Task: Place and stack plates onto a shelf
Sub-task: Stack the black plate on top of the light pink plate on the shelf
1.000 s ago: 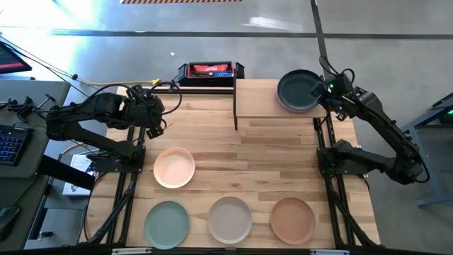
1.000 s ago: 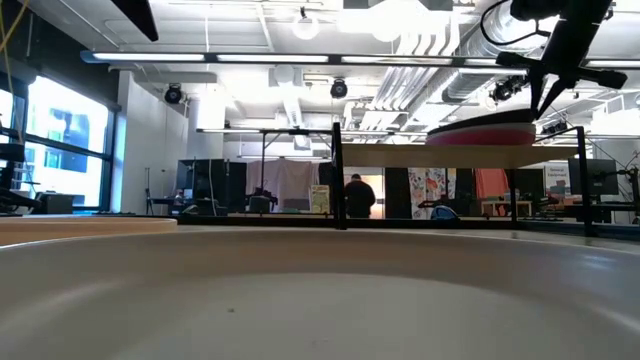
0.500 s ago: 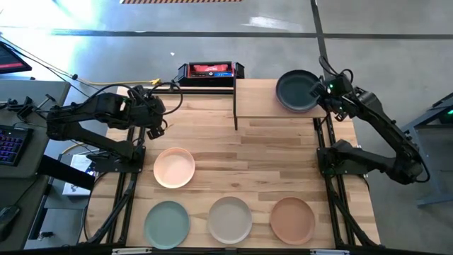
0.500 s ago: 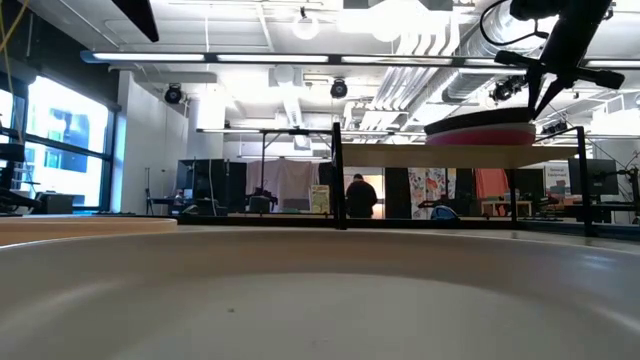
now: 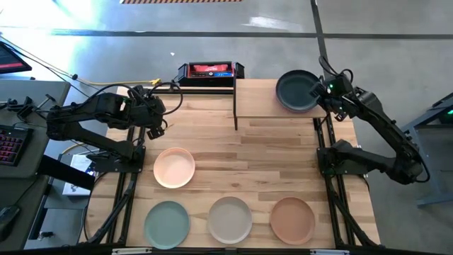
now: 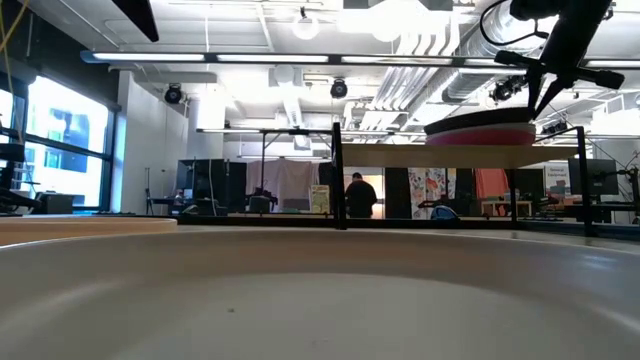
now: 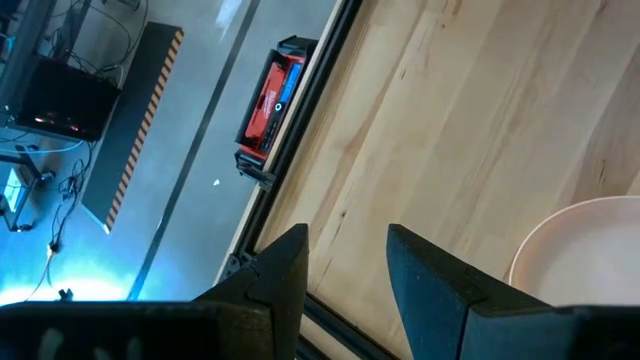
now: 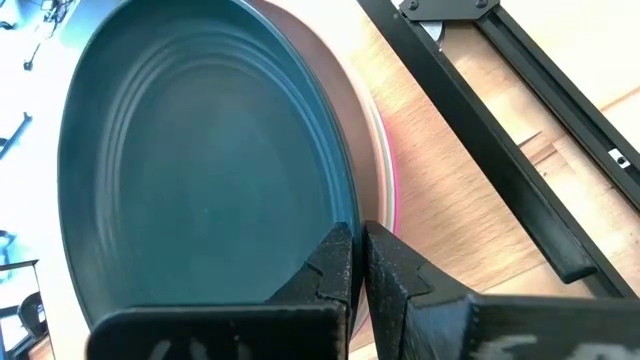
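Right gripper (image 5: 320, 91), fingers clamped on rim of charcoal plate (image 5: 297, 91) topping pink stack on shelf (image 5: 258, 99); left gripper (image 5: 157, 129), fingers apart, above table (image 5: 269, 156) beyond peach plate (image 5: 174, 168).

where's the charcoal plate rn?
In the high view the charcoal plate sits on top of the stack at the right end of the shelf, its rim pinched by the shut right gripper; a pink plate lies just beneath it.

Bench (image 5: 269, 152): light wood planks, smooth. Shelf (image 5: 258, 99): pale wood, black metal posts. Charcoal plate (image 8: 200, 170): matt, faintly ridged.
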`<state>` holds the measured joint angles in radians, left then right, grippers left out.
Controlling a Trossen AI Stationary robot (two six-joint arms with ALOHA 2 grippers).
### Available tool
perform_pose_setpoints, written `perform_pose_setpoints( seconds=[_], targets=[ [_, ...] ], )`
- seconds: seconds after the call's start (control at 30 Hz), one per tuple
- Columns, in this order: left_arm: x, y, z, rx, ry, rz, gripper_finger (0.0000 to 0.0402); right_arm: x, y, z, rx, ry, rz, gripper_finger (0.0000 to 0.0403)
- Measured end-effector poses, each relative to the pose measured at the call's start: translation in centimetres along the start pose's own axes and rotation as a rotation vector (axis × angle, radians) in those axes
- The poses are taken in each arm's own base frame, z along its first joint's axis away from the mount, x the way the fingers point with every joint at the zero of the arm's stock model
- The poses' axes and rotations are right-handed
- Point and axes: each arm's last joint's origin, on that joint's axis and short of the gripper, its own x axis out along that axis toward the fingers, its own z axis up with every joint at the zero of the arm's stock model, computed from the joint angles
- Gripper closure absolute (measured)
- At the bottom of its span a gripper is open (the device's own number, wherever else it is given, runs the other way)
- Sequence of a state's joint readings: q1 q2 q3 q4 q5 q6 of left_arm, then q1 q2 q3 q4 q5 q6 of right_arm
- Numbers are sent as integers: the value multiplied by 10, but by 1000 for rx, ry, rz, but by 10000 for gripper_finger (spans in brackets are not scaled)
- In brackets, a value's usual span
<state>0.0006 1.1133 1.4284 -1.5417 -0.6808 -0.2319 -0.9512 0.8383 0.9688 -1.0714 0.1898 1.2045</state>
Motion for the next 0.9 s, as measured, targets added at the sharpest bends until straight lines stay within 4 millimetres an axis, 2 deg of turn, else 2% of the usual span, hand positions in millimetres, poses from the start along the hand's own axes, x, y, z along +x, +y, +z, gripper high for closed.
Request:
perform_pose_setpoints(
  seconds=[0.67, 0.73, 0.8, 0.9],
  targets=[
    [0, 0, 0, 0, 0, 0, 275, 0, 0, 0, -34, 6, 1, 402],
    [0, 0, 0, 0, 0, 0, 275, 0, 0, 0, -3, 6, 1, 402],
    [0, 0, 0, 0, 0, 0, 275, 0, 0, 0, 103, 4, -1, 402],
    [0, 0, 0, 0, 0, 0, 275, 0, 1, 2, 71, -19, 14, 402]
  ],
)
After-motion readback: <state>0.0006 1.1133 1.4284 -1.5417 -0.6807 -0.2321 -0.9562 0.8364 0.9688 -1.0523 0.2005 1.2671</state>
